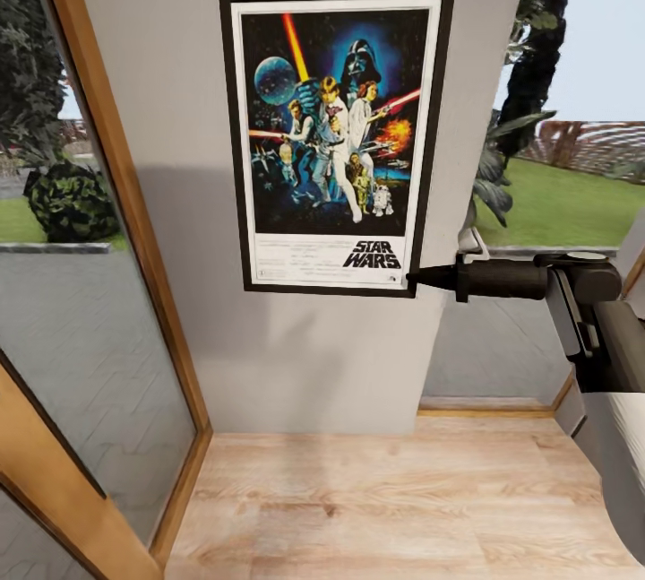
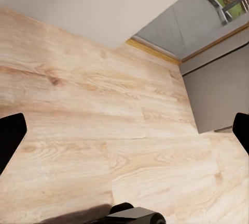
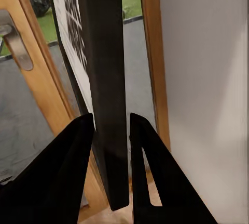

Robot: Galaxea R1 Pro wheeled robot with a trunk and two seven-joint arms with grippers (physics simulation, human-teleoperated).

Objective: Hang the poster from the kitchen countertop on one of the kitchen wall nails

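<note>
**Where your three cameras look**

Your head camera looks forward and slightly down at the grey wall (image 1: 296, 356), from near, with the poster (image 1: 336, 136) in the middle and the wooden floor (image 1: 403, 508) below. Your left wrist camera points down at the same floor (image 2: 104, 130) and wall base. Your right wrist camera sits very close to the poster's edge (image 3: 106, 94), looking along it between the fingers (image 3: 70, 167); it shares poster and wall (image 3: 207, 78) with the head view.
</note>
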